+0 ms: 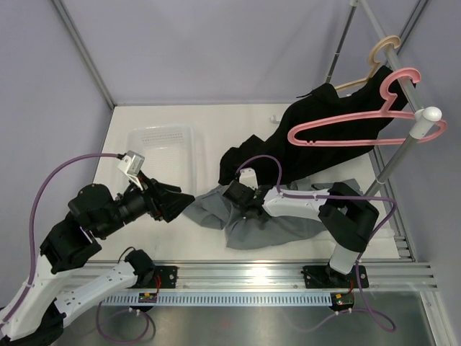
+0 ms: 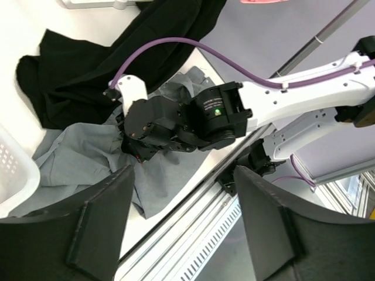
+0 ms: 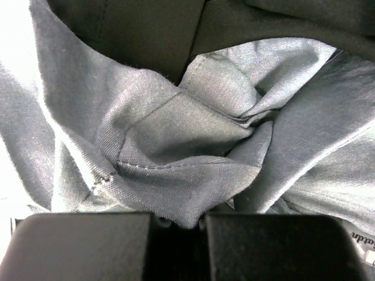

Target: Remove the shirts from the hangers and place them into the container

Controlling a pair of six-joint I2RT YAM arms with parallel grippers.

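The grey shirt (image 1: 270, 229) lies crumpled on the table in front of the right arm. My right gripper (image 3: 179, 219) is shut on a fold of the grey shirt (image 3: 176, 170) at its left end (image 1: 232, 196). The black shirt (image 1: 338, 115) trails from the tan wooden hanger (image 1: 382, 49) on the rail down onto the table. The pink hanger (image 1: 346, 120) hangs bare on the rail in front of it. My left gripper (image 1: 176, 202) is open and holds nothing (image 2: 183, 175), just left of the grey shirt (image 2: 76, 158) and near the clear container (image 1: 193, 155).
The rack's pole (image 1: 400, 148) rises at the right with a white knob (image 1: 431, 114) on the rail's end. The arms' mounting rail (image 1: 288, 277) runs along the table's near edge. Grey walls close in the back and sides.
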